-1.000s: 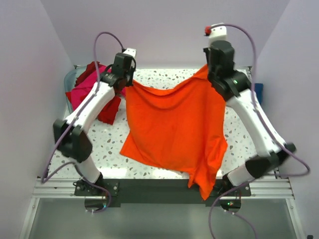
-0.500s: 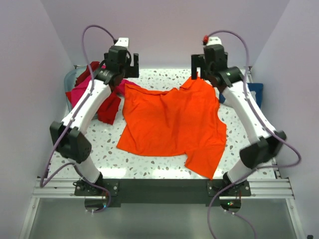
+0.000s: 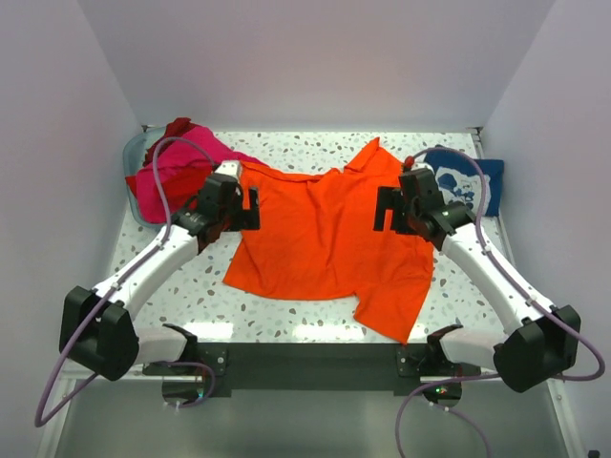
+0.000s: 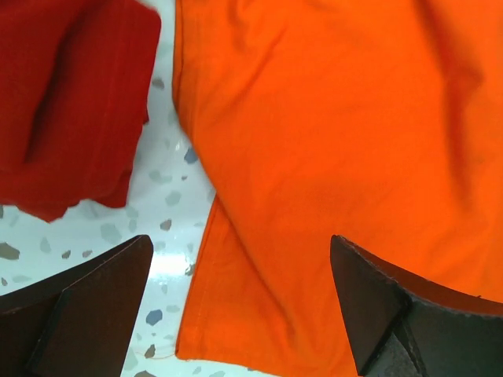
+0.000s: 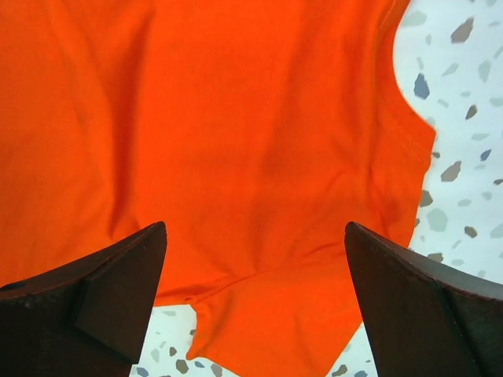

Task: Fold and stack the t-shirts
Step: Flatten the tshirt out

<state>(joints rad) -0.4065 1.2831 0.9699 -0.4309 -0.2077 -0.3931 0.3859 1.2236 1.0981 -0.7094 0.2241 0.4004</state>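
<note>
The orange t-shirt lies spread on the table, the blue one already folded at the right (the other t-shirts wait heaped), with the jaws of the left gripper and right gripper wide open and empty.

This is looking like a robotics lab cell: plain lilac walls are boxing in a speckled tabletop, and the left arm and right arm are sitting bolted to an aluminium rail at its near edge.

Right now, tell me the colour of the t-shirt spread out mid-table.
Plain bright orange: the orange t-shirt shows best in the top external view.
</note>
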